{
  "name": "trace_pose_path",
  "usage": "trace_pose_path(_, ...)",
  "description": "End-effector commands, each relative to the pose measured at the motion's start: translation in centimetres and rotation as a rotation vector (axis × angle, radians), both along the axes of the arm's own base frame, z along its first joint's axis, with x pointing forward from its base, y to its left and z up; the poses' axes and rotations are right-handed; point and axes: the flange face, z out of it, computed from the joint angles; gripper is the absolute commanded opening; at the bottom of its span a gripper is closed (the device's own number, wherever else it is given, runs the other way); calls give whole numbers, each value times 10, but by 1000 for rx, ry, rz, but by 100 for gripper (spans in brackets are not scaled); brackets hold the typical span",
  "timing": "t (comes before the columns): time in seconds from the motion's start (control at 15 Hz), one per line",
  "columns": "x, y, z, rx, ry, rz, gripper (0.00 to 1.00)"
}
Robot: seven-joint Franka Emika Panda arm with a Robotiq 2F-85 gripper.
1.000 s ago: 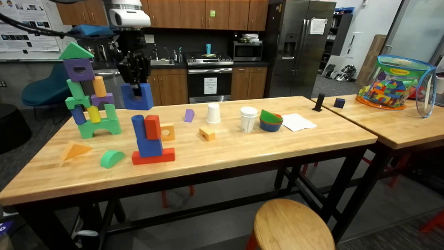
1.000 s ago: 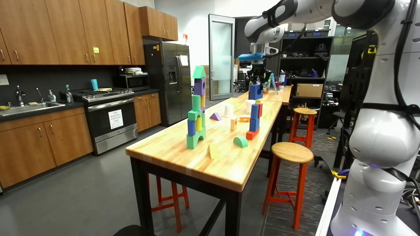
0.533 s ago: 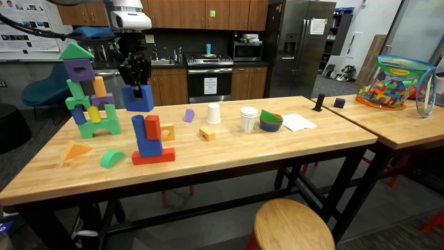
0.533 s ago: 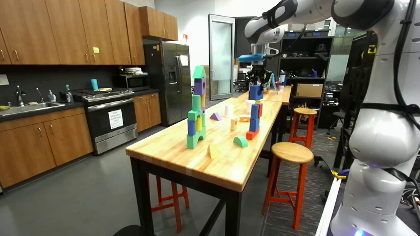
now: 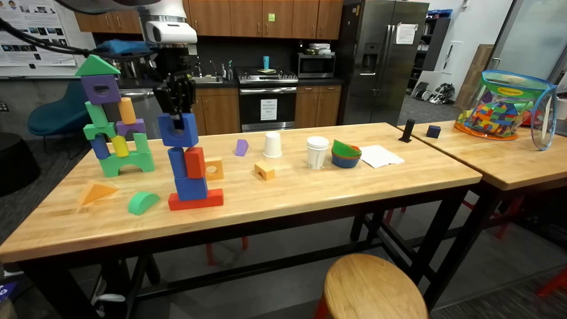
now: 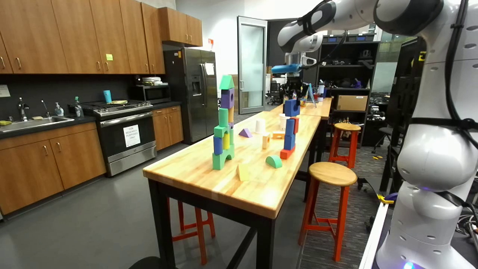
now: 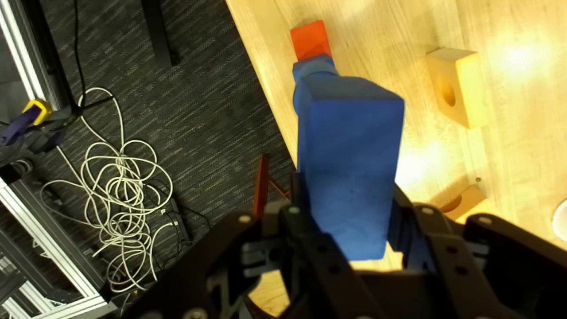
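Exterior view: pincer (image 5: pixel 178 121) straight down.

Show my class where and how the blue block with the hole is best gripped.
Likely from above, pinching the blue block high across its broad faces, as the gripper does: it is narrow between them and its flat top points up.

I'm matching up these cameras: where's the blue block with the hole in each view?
In an exterior view: holed blue block left of centre, above the red-and-blue stack.
In an exterior view: holed blue block right of centre, above that stack.
Wrist view: holed blue block near the middle, held in the gripper.
Shared landmark: yellow-orange block with a round hole.
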Motion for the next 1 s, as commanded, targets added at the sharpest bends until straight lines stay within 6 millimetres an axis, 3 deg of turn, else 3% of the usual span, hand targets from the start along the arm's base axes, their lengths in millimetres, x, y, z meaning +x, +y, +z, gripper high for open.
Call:
trace_pose_path(0.0,0,-2,1,-16,2,11,15)
trace_pose_path(0.93,8,0,-9,-86,36,87,15)
